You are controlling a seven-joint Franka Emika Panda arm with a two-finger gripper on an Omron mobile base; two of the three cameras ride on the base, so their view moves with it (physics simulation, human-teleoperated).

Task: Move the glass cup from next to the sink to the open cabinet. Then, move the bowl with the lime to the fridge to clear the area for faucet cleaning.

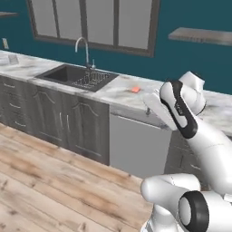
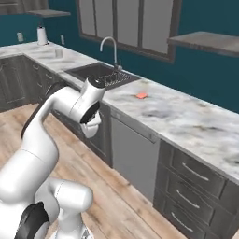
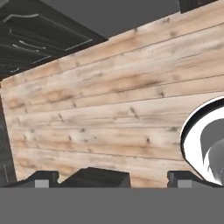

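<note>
Far back on the marble bench [image 2: 186, 122], the sink [image 1: 74, 76] sits recessed beneath the faucet [image 1: 84, 49], a wire rack [image 2: 113, 82] in its near end. Just right of the basin lies a small red item [image 1: 135, 89], too blurred to identify. Well apart from it, the gripper [image 3: 107, 180] hangs empty in front of the grey cabinets [image 1: 54, 118], fingers spread wide, pointed down at the plank floor [image 3: 113, 109].

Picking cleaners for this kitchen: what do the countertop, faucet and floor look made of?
Countertop: polished marble-like stone, white with grey veining. Faucet: probably brushed metal, slim grey gooseneck. Floor: matte wood planks, visible grain and knots.
</note>
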